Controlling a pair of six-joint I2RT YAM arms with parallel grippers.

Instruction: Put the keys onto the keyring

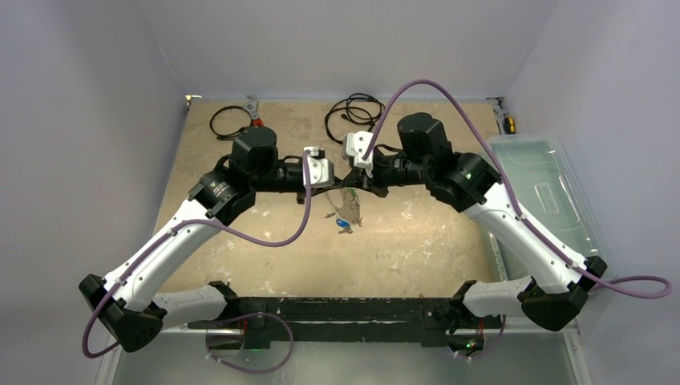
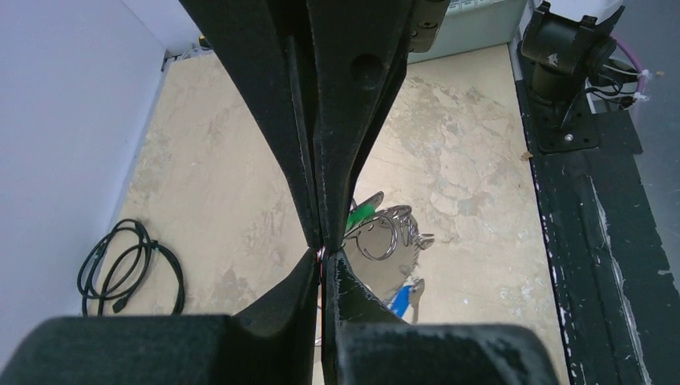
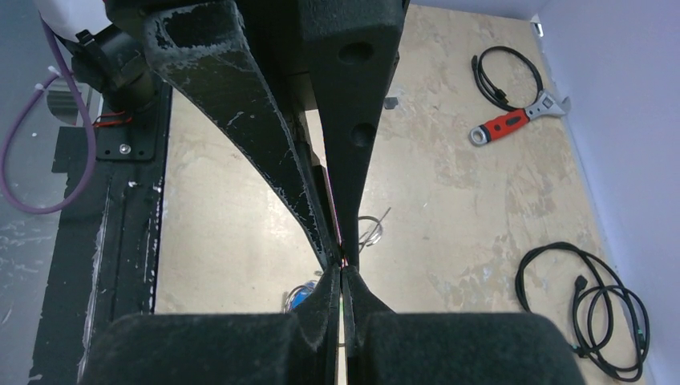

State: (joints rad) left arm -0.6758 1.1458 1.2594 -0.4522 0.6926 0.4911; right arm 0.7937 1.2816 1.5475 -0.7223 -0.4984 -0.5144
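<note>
Red-handled wrench (image 3: 513, 123), black cables (image 3: 491, 80), clear bin (image 1: 553, 200)

Layout, top view. Arm bases sit at the near edge of the counter (image 1: 240, 233). Left hand (image 1: 340, 183) and right hand (image 1: 354, 180) meet tip to tip over the counter's middle (touching or just apart: cannot tell). Keys (image 1: 346, 215) hang in one bunch over the counter, just below that meeting point; keyring (image 2: 383, 237) in the same bunch, hanging against them. Far edge: one cable coil (image 1: 228, 122) at left, wrench (image 1: 253, 111) just right of it, second cable coil (image 1: 353, 114) further right, behind the hands. Bin (image 1: 553, 200) runs along the counter's right edge
</note>
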